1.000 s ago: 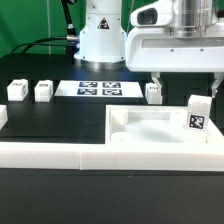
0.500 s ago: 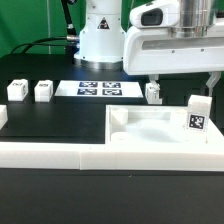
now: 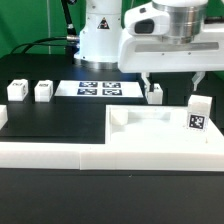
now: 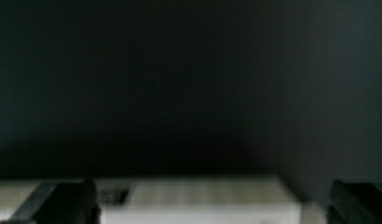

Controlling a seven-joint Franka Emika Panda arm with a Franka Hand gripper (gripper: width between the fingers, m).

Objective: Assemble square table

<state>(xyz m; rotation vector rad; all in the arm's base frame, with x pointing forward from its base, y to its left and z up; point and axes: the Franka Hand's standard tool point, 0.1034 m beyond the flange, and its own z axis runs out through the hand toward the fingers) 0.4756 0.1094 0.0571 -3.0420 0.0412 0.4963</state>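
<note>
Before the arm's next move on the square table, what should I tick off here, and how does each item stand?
1. Is the gripper open and empty? Ok: its jaws stand wide apart with nothing between them.
2. Is the square slab lying flat behind the white rail? Ok.
3. Are all four legs in sight? Ok: far-left block, second block, block behind the slab, tagged block at the exterior view's right.
4. Is the gripper lined up over one leg? Cannot tell: depth is unclear.
5. Does the wrist view show a target? Cannot tell: it is mostly dark, with only a white strip between the fingers.
</note>
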